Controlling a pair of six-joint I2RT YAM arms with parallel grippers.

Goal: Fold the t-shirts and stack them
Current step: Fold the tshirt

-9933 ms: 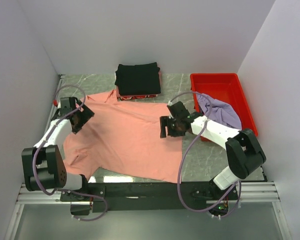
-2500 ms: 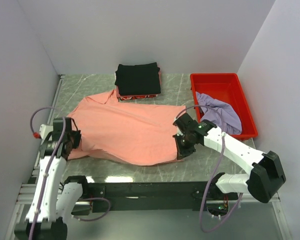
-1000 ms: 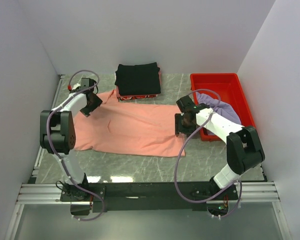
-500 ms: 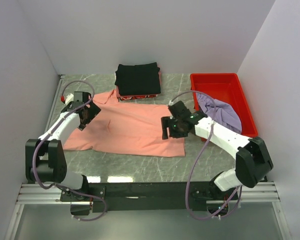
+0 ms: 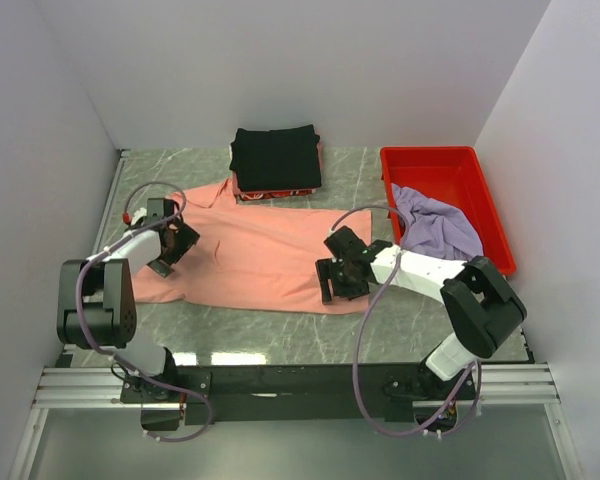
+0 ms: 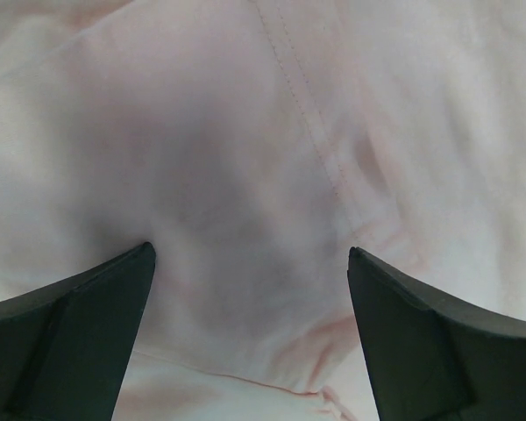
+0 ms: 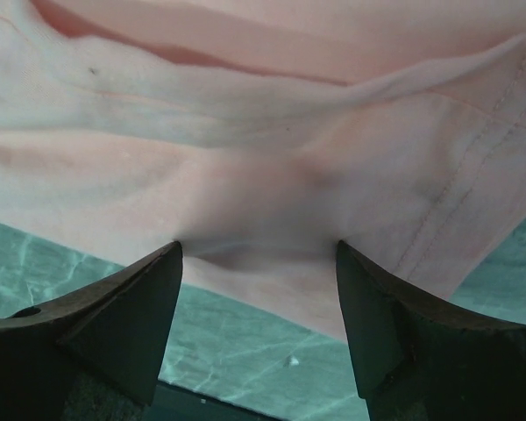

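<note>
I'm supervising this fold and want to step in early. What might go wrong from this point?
The right end effector stands open at the pink shirt's layered edge; closing there, it may catch only one layer. The shirt's far edge lies close to the black folded shirt, so a drag might disturb it.

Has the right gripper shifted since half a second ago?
Yes. The right gripper has come nearer the arm bases, away from the red tray, over the salmon-pink t-shirt's near right corner.
</note>
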